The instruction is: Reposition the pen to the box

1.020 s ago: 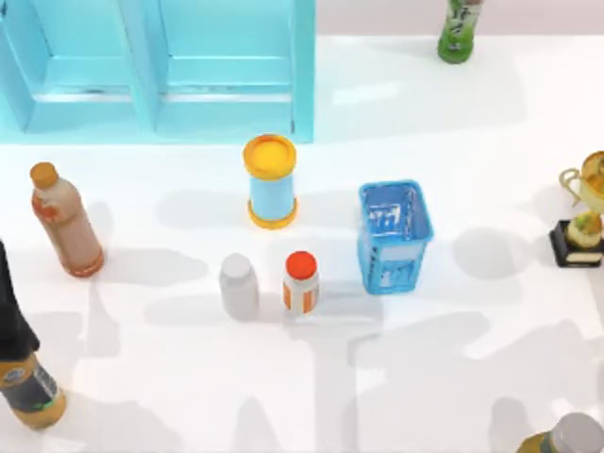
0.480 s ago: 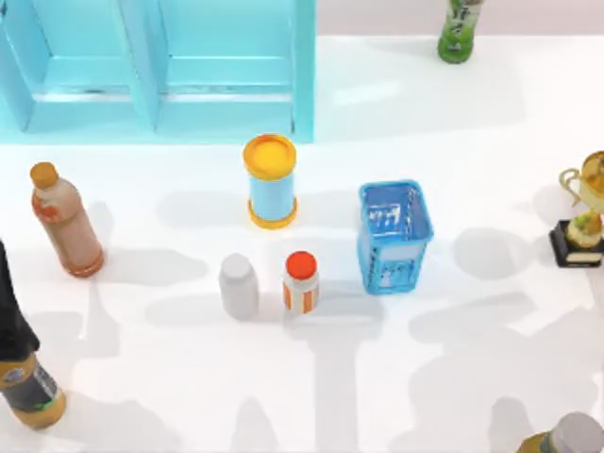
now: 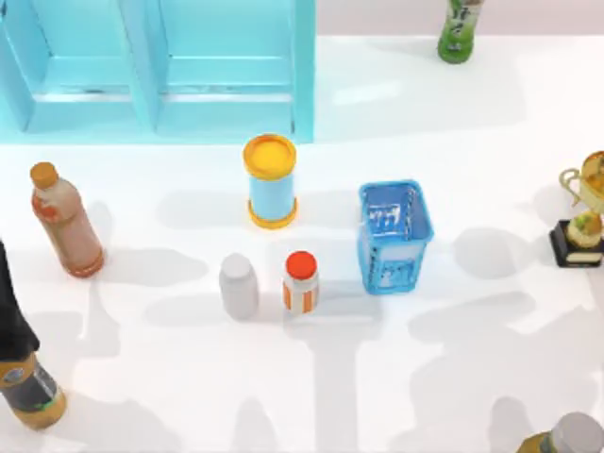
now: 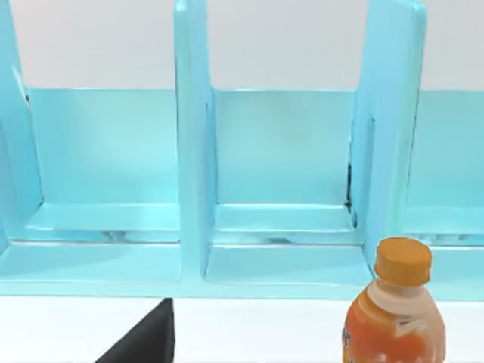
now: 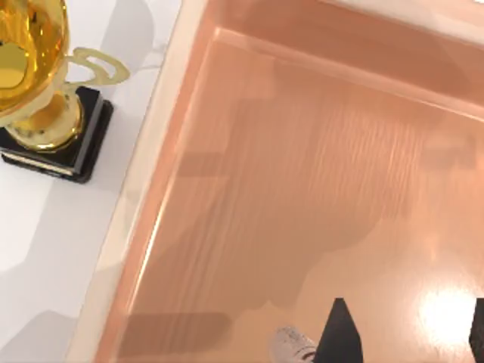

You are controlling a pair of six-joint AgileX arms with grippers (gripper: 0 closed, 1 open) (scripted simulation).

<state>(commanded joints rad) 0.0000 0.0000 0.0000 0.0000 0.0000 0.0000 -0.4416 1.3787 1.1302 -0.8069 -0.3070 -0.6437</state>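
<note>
Hovering part: the right gripper (image 5: 408,318) is held above the box (image 5: 302,151).
Jaws: released and spread apart, with bare box floor seen between them; nothing is grasped.
Pen (image 5: 291,344): only a small silver-grey end can be made out, on the box floor just beside one finger.
Box position: set on the counter (image 5: 45,227), just beside the trophy (image 5: 38,91).
Left arm: pointed at the blue shelf (image 4: 280,151), near an orange bottle (image 4: 393,318).
</note>
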